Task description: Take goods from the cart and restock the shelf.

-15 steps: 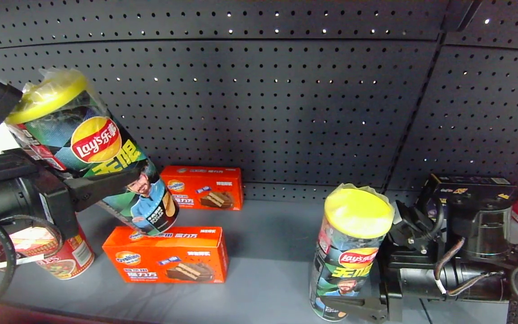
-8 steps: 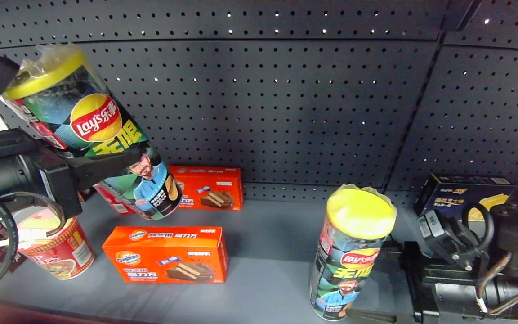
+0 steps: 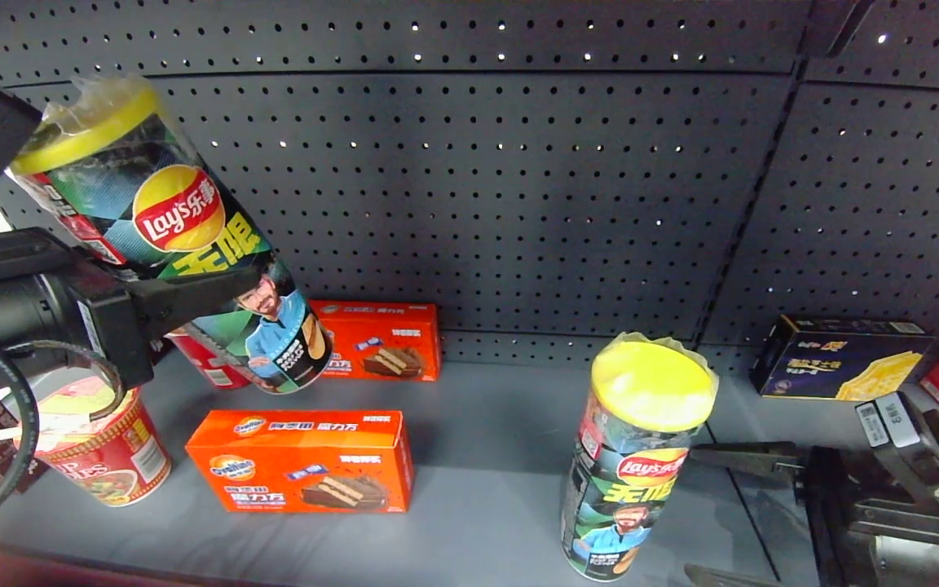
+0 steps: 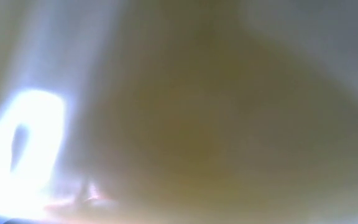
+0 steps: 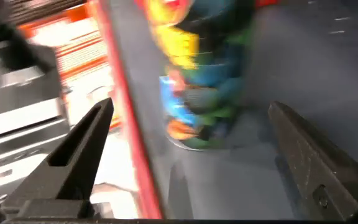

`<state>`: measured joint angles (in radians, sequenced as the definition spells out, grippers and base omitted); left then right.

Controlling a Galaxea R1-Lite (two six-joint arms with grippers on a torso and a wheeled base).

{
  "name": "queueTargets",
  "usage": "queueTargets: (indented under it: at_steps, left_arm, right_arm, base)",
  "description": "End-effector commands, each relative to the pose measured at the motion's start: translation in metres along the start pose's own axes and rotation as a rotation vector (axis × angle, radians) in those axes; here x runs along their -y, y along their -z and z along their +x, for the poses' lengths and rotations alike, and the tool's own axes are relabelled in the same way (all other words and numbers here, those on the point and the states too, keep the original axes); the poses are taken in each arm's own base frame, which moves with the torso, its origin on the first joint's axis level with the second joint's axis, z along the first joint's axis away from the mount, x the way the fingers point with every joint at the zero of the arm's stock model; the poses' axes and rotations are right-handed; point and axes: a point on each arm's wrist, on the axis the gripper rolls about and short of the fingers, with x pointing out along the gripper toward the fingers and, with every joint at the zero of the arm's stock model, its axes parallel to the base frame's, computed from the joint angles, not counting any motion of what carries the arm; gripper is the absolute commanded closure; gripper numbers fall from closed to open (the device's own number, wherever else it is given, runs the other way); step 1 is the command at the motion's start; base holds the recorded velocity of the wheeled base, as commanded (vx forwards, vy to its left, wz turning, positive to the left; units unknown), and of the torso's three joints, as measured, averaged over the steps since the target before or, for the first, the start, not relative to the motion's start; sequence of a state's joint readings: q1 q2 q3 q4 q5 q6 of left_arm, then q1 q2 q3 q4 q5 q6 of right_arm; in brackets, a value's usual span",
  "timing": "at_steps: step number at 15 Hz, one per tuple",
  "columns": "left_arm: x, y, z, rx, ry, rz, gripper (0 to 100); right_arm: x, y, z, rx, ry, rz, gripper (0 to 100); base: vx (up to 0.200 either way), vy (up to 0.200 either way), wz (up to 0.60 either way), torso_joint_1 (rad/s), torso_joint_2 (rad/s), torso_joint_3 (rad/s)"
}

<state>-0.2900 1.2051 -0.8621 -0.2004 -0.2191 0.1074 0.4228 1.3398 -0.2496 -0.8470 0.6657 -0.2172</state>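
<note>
At nine o'clock in the head view, the left end effector (image 3: pixel 192 281) is pinched across the middle of a tall chip can (image 3: pixel 156 187). It holds the can off the shelf (image 3: pixel 478 489) and tilted, with the yellow lid toward eleven o'clock. I judge the can to be a light paperboard tube: stiff enough for a mid-body grip, but glossy, easily dented, and tippy when stood up. The crinkled film over the lid offers no hold. A red noodle cup (image 3: pixel 103 448) stands at seven o'clock of the can. Another red cup (image 3: pixel 209 367) sits just behind its lower end, and a rear orange box (image 3: pixel 376 338) lies at three o'clock of that end. A front orange box (image 3: pixel 302 461) lies at six o'clock, so the floor under the can looks crowded. The free gap lies toward three o'clock, before a second chip can (image 3: pixel 641 456) that stands upright on the shelf. At three o'clock of that can, the right end effector (image 3: pixel 734 518) is spread wide and clear of it. A dark box (image 3: pixel 840 367) leans against the pegboard (image 3: pixel 518 204) at one o'clock.
</note>
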Motion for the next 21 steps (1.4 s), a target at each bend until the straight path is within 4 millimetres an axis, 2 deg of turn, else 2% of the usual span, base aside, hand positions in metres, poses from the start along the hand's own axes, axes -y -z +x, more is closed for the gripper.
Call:
queueTargets:
  at_steps: [1,5,8,11,13,14,16,21]
  left_arm:
    - [0.000,0.001,0.002,-0.005,0.001,-0.001,100]
    - [0.000,0.000,0.002,-0.001,0.002,0.000,100]
    - [0.002,0.000,0.001,0.001,0.015,0.003,100]
    - [0.009,-0.012,0.004,0.029,0.060,0.013,100]
    - [0.016,-0.020,0.023,0.024,0.114,0.016,100]
    - [0.018,-0.019,0.027,0.016,0.125,0.016,100]
    - [0.030,-0.013,0.054,-0.035,0.193,0.014,100]
    - [0.048,-0.011,0.099,-0.068,0.298,0.019,100]
  right_arm:
    - [0.002,-0.005,-0.006,0.019,0.061,-0.020,0]
    - [-0.001,-0.011,-0.011,0.039,0.117,-0.031,0]
    - [-0.015,-0.020,-0.025,0.090,0.108,-0.005,0]
    - [-0.026,-0.025,-0.040,0.081,0.131,0.000,0]
    - [-0.036,-0.028,-0.056,0.080,0.157,0.001,0]
    - [-0.038,-0.029,-0.059,0.083,0.168,0.001,0]
    - [-0.045,-0.029,-0.068,0.087,0.197,0.021,0]
    - [-0.046,-0.031,-0.072,0.110,0.217,0.052,0]
  base:
    - [0.000,0.000,0.00,0.000,0.00,0.000]
    - [0.000,0.000,0.00,0.000,0.00,0.000]
    - [0.000,0.000,0.00,0.000,0.00,0.000]
    - [0.000,0.000,0.00,0.000,0.00,0.000]
    - [0.000,0.000,0.00,0.000,0.00,0.000]
    - [0.000,0.000,0.00,0.000,0.00,0.000]
    - [0.000,0.000,0.00,0.000,0.00,0.000]
    - [0.000,0.000,0.00,0.000,0.00,0.000]
